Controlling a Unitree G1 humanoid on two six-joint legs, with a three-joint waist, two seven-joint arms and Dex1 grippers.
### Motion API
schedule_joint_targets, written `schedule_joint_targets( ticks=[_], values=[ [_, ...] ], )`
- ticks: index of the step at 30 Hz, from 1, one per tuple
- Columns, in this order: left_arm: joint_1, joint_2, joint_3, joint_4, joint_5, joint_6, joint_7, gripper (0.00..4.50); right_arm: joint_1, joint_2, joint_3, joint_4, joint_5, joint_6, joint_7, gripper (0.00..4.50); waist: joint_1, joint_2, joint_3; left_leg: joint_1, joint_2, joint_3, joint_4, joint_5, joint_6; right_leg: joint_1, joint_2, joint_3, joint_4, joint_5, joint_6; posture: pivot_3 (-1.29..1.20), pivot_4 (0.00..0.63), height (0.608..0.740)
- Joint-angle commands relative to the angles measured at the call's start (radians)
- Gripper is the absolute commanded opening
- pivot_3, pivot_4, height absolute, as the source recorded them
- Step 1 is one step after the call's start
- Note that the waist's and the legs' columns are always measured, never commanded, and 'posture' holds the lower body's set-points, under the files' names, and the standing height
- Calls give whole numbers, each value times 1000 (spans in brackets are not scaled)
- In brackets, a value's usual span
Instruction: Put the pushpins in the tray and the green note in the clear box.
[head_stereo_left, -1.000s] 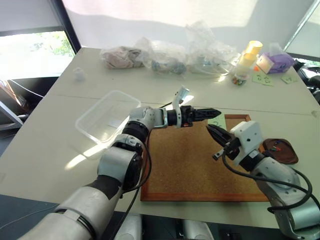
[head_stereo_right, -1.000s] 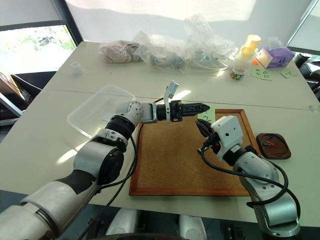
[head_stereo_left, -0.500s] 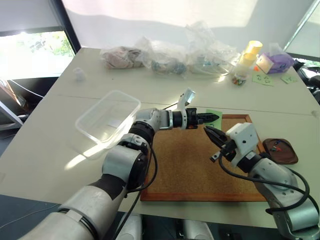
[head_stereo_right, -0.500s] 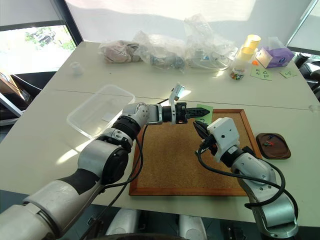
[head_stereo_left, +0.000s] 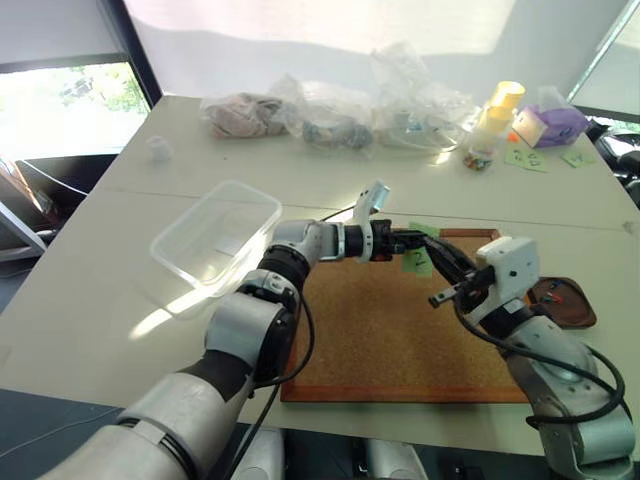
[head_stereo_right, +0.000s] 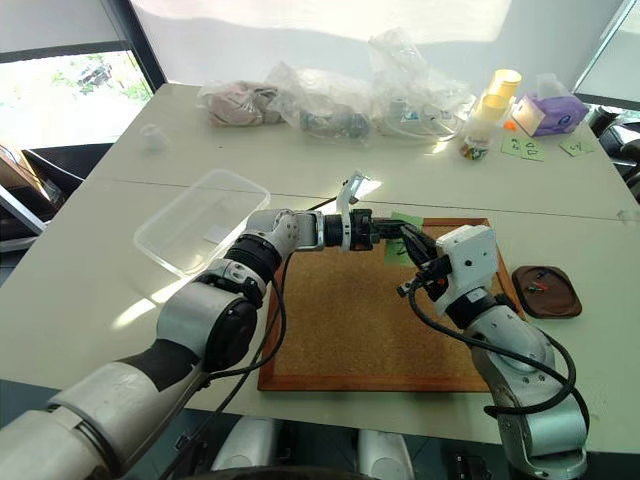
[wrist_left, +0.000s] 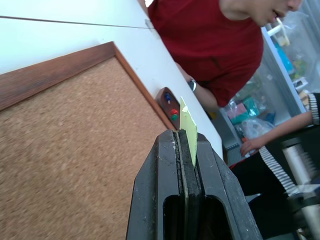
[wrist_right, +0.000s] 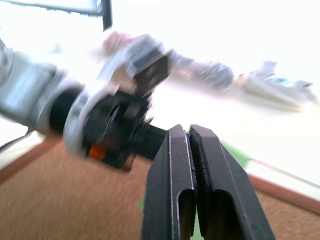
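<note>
Green note (head_stereo_left: 417, 261): head views. Pale green square, pinched at one edge between the closed fingers of the left gripper (head_stereo_left: 412, 241), over the far edge of the cork board (head_stereo_left: 400, 345). Handwritten "2" on it. The right gripper (head_stereo_left: 443, 256) crosses just in front of the note and hides part of it; its fingers are pressed together with nothing between them. Clear box (head_stereo_left: 214, 239): on the white table (head_stereo_left: 90, 260), left of the board, well apart from the note. Tray (head_stereo_left: 562, 301): dark brown, on the table just beside the board's right edge, partly hidden by the right arm; the coloured specks inside cannot be made out as separate pins here. Plastic bags (head_stereo_left: 340, 108) and further green notes (head_stereo_left: 528, 159) lie at the table's far side.

Left wrist view. Note (wrist_left: 188, 129) seen edge-on, rising from between the closed fingers (wrist_left: 172, 170). Beyond the fingertips, past the board's wooden frame, stands the tray (wrist_left: 164, 99), holding pushpins (wrist_left: 172, 107): blue, red and green heads. A person in a red shirt (wrist_left: 210, 40) sits behind, cut off by the frame.

Right wrist view. Blurred. Right fingers (wrist_right: 177, 180) together; left gripper's body (wrist_right: 112, 125) just beyond; a green sliver (wrist_right: 235, 155) shows past the fingers.
</note>
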Motion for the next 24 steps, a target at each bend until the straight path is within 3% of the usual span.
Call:
schedule_joint_targets(
  ticks=[1,5,10,17,24],
  values=[
    [-8,-5,19,-51,-15,9,3,15,-10,33,-68,-57,78,15,-50,0,0,0,0,0,0,0,0,0,0,0,0,0,1,0,0,0,150,740],
    [6,-6,22,-120,-27,34,7,15,-20,83,-178,-32,143,23,-143,0,0,0,0,0,0,0,1,0,0,0,0,0,2,0,0,0,150,740],
    [79,4,-25,-357,-38,93,10,15,-5,46,-305,102,38,70,-276,0,0,0,0,1,0,0,1,0,0,0,-1,1,5,0,0,0,150,740],
    [211,26,-131,-639,-26,125,40,15,-13,7,-353,274,-25,156,-341,0,-5,3,-2,2,1,1,1,2,-3,-2,0,4,8,0,0,0,150,740],
    [268,29,-178,-700,-28,114,65,15,-71,-14,-383,423,-45,192,-360,0,-7,4,-2,3,0,2,1,2,-3,-1,0,5,9,0,-1,0,150,740]
  ],
)
